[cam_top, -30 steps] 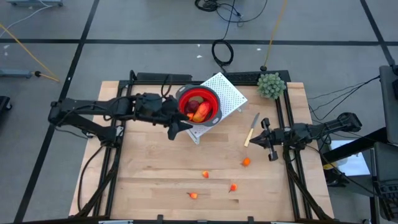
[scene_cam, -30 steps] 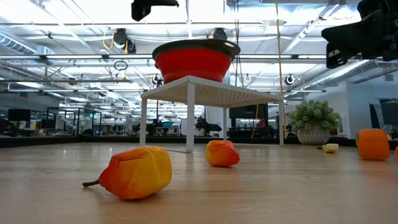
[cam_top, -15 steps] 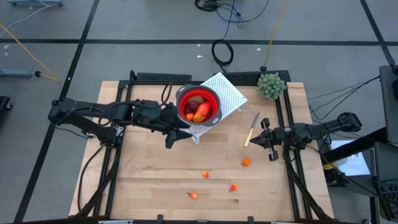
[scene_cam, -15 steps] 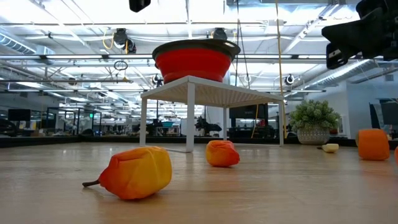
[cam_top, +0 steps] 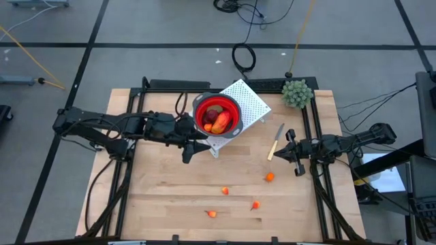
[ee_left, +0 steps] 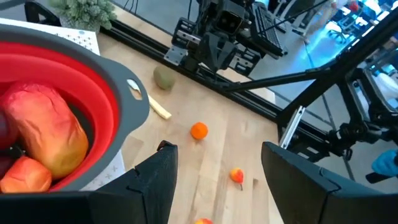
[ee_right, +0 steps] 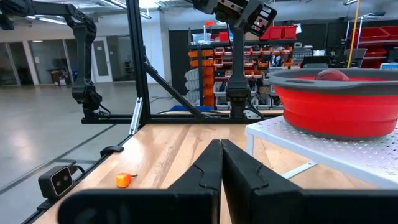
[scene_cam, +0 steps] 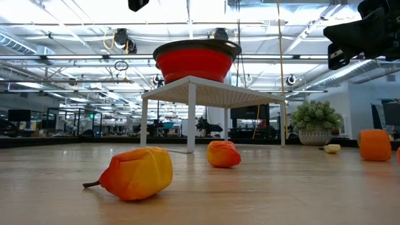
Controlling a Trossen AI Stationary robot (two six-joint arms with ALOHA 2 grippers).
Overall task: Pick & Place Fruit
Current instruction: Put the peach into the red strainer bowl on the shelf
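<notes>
A pale wooden counter (cam_top: 170, 177) stood on a grey tiled floor, with a large hall of ceiling lights and shelving visible beyond it in the low view. Near the counter's middle, toward twelve o'clock, a white perforated stand (cam_top: 251, 102) carried a red bowl (cam_top: 218, 114) with a dark rim. Inside the bowl lay the longer red-and-yellow piece (ee_left: 53, 134) with dark red fruit beside it.

The left hand (cam_top: 193, 144) hung just beside the bowl at its eight o'clock side, above the counter, its two dark fingers (ee_left: 155, 186) spread apart with nothing between them.

The right hand (cam_top: 291, 151) waited at the counter's three o'clock edge, its fingers (ee_right: 214, 168) pressed together and empty. A pale-handled knife (cam_top: 275, 143) lay just at its ten o'clock. A green bushy plant (cam_top: 297, 93) sat at the counter's one o'clock corner.

Four small orange fruits remained loose on the counter toward six o'clock: one (cam_top: 270, 177) near the right hand, one (cam_top: 225, 191) closer to the middle, one (cam_top: 255, 205) beyond it, and one (cam_top: 212, 214) nearest the six o'clock edge. In the low view the nearest orange-yellow piece (scene_cam: 134, 174) lay on its side with a short stem showing.
</notes>
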